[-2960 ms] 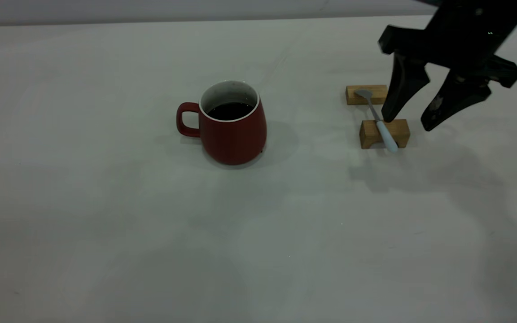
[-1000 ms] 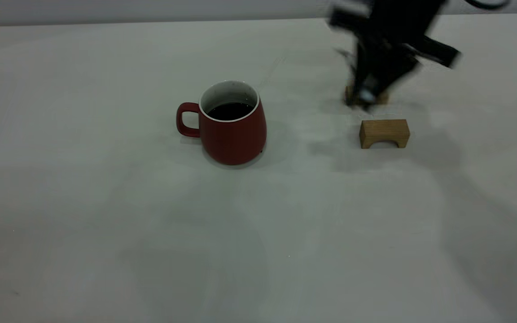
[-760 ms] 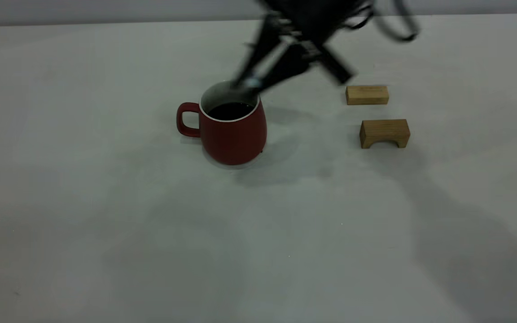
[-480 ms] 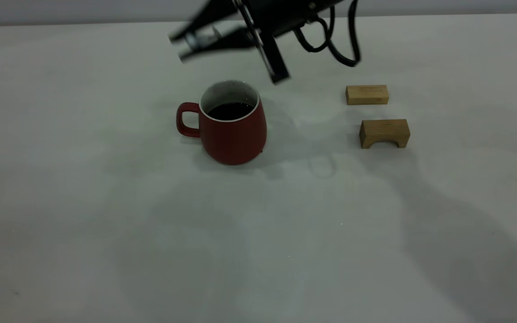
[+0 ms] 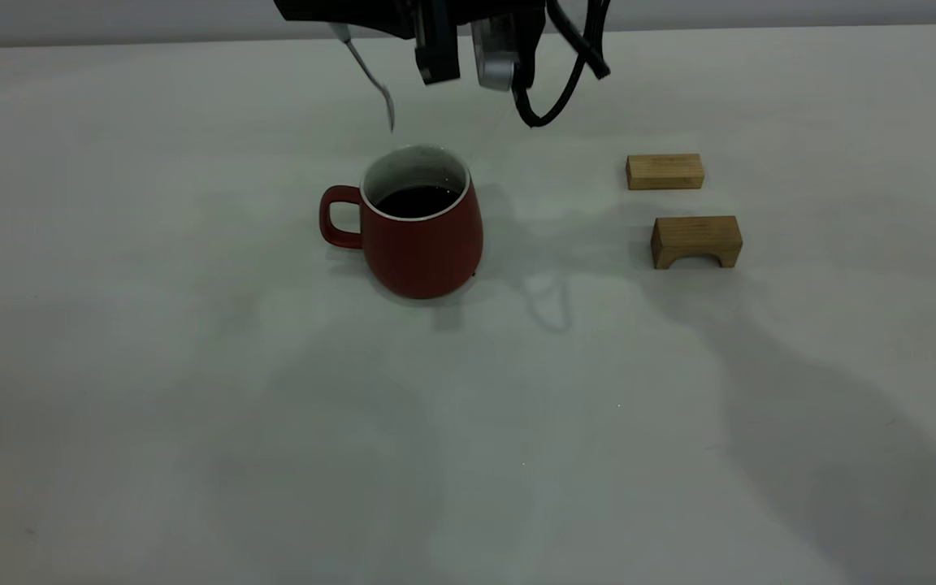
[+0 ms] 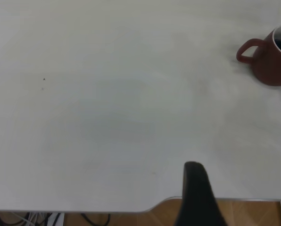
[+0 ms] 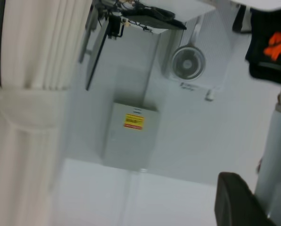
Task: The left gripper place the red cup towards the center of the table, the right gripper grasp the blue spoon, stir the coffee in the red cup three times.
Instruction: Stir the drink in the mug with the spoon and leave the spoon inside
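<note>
**Spoon held above the cup**

The red cup stands upright near the middle of the counter, its handle pointing to the exterior view's left. The coffee fills it part way, dark against the white inside.

The right gripper hangs at the top edge of the exterior view, above and a little behind the cup, and is mostly cut off by the frame. Its jaws are closed on the spoon; only the thin metal neck and the bowl show below them, slanting down toward the cup. The bowl ends just above the far side of the rim, clear of both rim and coffee. A black cable loops down beside a small grey module on the same arm.

To the right of the cup, well apart from it, two wooden blocks lie on the counter: a plain flat block farther back and an arched block nearer the camera.

The left gripper is parked off at the counter's edge; its wrist view shows only one black finger, so I cannot tell how its jaws stand. The cup sits far from it.
</note>
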